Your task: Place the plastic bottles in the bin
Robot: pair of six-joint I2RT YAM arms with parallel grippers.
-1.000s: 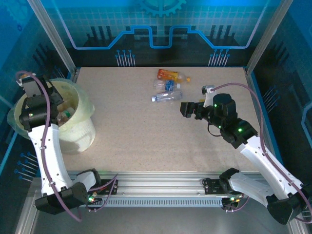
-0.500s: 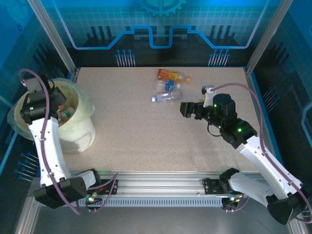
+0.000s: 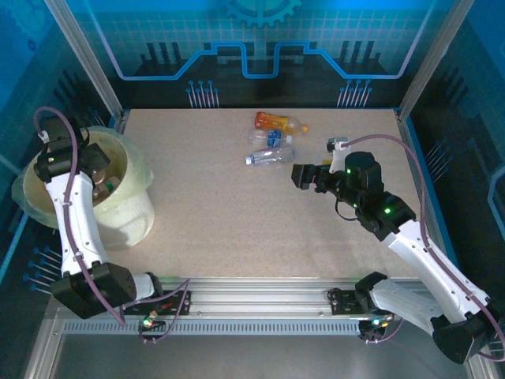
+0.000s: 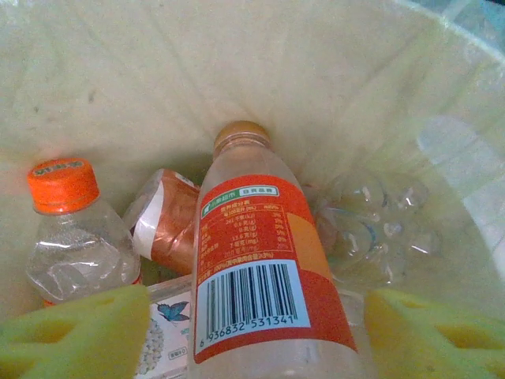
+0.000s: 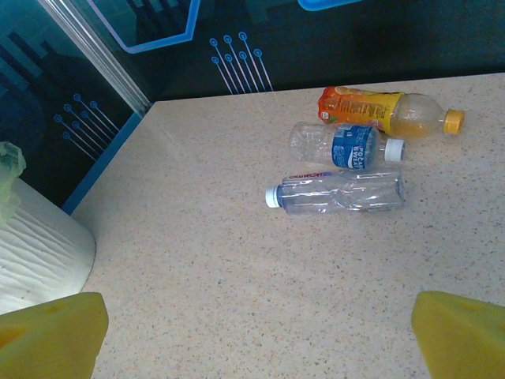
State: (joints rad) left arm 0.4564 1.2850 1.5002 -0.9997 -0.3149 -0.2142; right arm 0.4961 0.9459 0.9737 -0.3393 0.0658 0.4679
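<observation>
My left gripper [image 4: 256, 339] hangs inside the bin [image 3: 130, 205], jaws open. A clear bottle with an orange-red label [image 4: 260, 260] lies between the yellow fingers [image 4: 75, 335], with a gap on its left side. Around it in the bin [image 4: 237, 71] lie an orange-capped bottle [image 4: 71, 237], a crushed brown-labelled one [image 4: 170, 225] and a crumpled clear one [image 4: 371, 237]. On the table, an orange bottle [image 5: 379, 109], a blue-labelled bottle [image 5: 343, 146] and a clear bottle [image 5: 339, 193] lie together. My right gripper [image 5: 256, 332] hovers open, short of them.
The bin [image 5: 35, 253] stands at the table's left edge, close to the metal frame post [image 3: 87, 63]. The three bottles [image 3: 271, 140] lie at the back centre. Blue glass walls close the back and sides. Open tabletop [image 3: 221, 213] separates bin and bottles.
My left gripper has opened wider over the bin and the left wrist has moved lower. The right arm and the three table bottles have not moved.
</observation>
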